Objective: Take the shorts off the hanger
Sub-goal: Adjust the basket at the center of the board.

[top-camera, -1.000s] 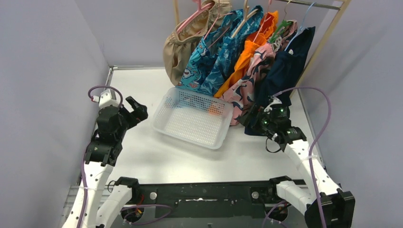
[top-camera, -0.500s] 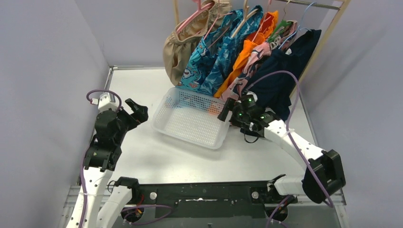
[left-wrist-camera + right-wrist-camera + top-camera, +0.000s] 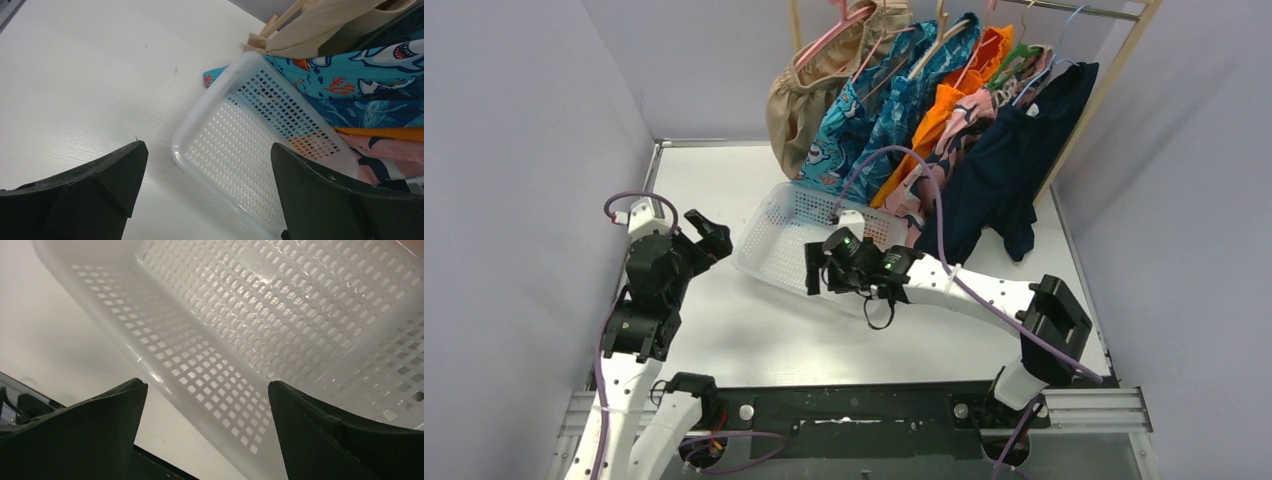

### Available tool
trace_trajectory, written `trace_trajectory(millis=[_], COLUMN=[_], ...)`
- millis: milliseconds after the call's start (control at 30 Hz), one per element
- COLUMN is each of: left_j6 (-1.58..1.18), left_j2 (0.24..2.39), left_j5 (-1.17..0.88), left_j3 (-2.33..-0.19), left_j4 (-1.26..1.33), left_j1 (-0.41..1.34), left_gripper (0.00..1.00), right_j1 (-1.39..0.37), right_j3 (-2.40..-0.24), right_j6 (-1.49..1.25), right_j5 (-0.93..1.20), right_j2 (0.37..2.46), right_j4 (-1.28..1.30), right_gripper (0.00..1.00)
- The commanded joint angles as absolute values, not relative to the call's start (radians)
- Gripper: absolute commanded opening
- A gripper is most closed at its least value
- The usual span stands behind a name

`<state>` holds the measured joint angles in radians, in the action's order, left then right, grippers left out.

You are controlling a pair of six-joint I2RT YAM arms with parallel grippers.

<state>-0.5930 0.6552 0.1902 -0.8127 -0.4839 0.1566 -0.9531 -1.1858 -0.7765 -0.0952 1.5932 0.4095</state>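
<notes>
Now the right hand (image 3: 814, 270) has swung from the navy shorts (image 3: 994, 185) over to the white basket (image 3: 769, 245), wide and empty; the shorts hang unremoved. Left hand (image 3: 709, 232) wide too.

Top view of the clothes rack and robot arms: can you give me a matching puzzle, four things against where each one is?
Things:
1. plain navy fabric shorts
2. tan fabric shorts
3. white perforated plastic basket
4. right gripper

Places:
A. left end of the rack
B. on the table, by the hems of the hanging shorts
C. above the basket's near side, jaws open
D. right end of the rack

Pairs: 1-D, 2-A, 3-B, 4-C
</notes>
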Motion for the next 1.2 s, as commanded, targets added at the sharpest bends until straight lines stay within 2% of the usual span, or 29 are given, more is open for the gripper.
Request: trace_trajectory(millis=[0,167,400,567,733,933,1067,1167], left_j6=[-0.586,-0.603,-0.619,-0.64,-0.652,-0.65,-0.637,-0.637], left_j2=[0.659,0.673,0.781,0.818,0.817,0.793,0.781,0.783], left_j5=[0.221,0.211,0.101,0.042,0.064,0.147,0.181,0.187], left_j3=[-0.815,-0.797,-0.802,-0.79,-0.787,-0.8,-0.816,-0.816], left_j4=[-0.448,-0.454,-0.474,-0.449,-0.455,-0.487,-0.508,-0.519], left_j1=[0.158,0.158,0.157,0.157,0.156,0.155,0.152,0.153], left_gripper=[0.97,0.97,0.97,0.97,0.97,0.97,0.97,0.97], right_j1=[-1.026,-0.979,-0.751,-0.701,-0.776,-0.968,-1.04,-1.043], right_j3=[-1.312,-1.307,-1.187,-1.187,-1.282,-1.418,-1.528,-1.482], right_j6=[-0.67,-0.7,-0.776,-0.787,-0.836,-0.709,-0.674,-0.657], right_j5=[-0.338,-0.482,-0.367,-0.282,-0.278,-0.137,-0.247,-0.285], right_j2=[1.568,1.501,1.419,1.475,1.618,1.761,1.8,1.743], right_j4=[0.511,0.613,0.622,0.579,0.639,0.503,0.585,0.571], right_gripper=[0.98,0.97,0.98,0.98,0.98,0.98,0.98,0.98])
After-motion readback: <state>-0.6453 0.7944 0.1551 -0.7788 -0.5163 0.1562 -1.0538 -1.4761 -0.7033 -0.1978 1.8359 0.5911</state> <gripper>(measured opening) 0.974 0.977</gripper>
